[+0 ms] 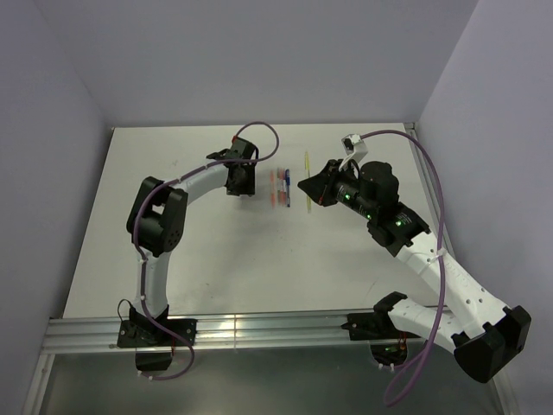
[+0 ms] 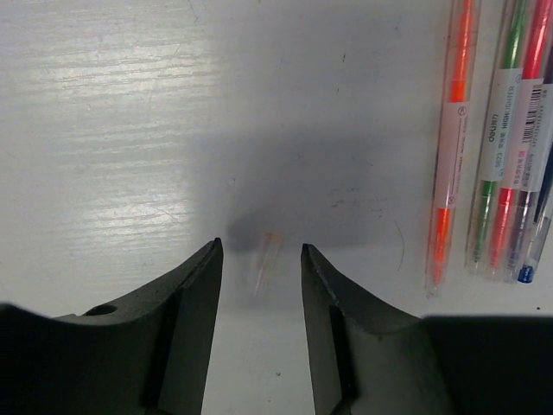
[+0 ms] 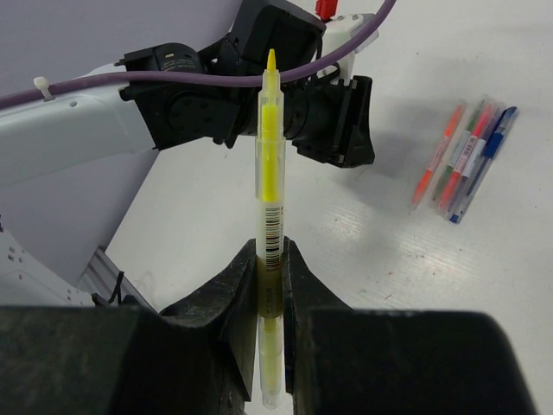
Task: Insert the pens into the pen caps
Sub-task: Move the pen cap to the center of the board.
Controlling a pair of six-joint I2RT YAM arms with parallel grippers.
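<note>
White shells on the left arm (image 1: pixel 203 180) and right arm (image 1: pixel 467 298), black at every joint. The left gripper (image 2: pixel 261 249) shows matte black wedges. Purple cables (image 1: pixel 259 128) run alongside, and green lights (image 1: pixel 399 222) dot the right.

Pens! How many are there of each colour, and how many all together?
yellow pen: 1, clamped in the right gripper
orange pen: 1
green pen: 1
red pen: 1
purple pen: 1
blue pen: 1
Total: 6. The five on the table lie packed side by side, so I cannot tell if one more hides among them.
</note>
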